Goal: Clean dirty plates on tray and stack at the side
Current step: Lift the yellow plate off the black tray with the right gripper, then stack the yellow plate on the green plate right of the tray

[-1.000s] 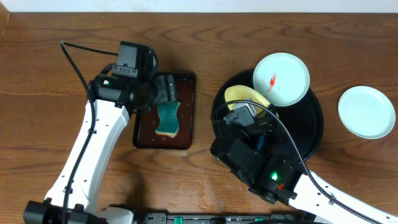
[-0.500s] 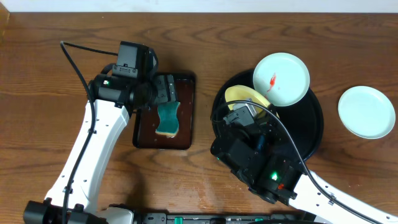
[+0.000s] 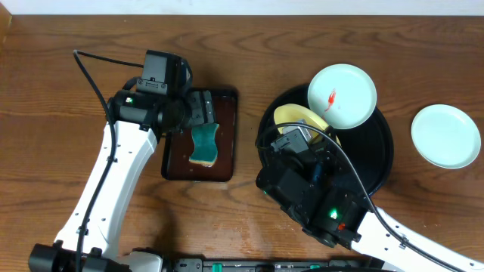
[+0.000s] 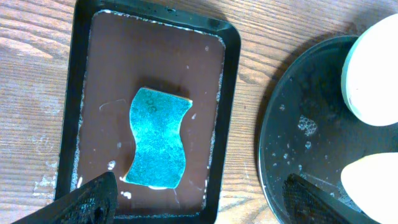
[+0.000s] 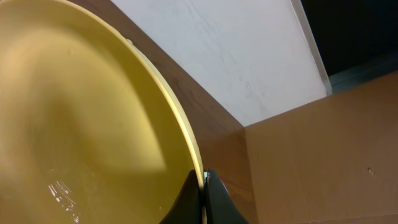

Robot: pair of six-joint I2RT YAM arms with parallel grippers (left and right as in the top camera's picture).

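- yellow plate is pinched by its rim in the right gripper, jaws pressed together on the thin edge, held at a tilt over the black tray.
- left gripper is spread wide and holds nothing; the sponge lies well below it, in the brown tray.
- risk: an edge pinch on a wet-looking, glossy plate may slip or swing once the sponge pushes on it, dropping it onto the tray.
- beyond the right gripper, the smeared plate seems to overhang the tray's far rim; a knock could tip it off.
- a clean-looking plate sits on the table, well to that gripper's right.
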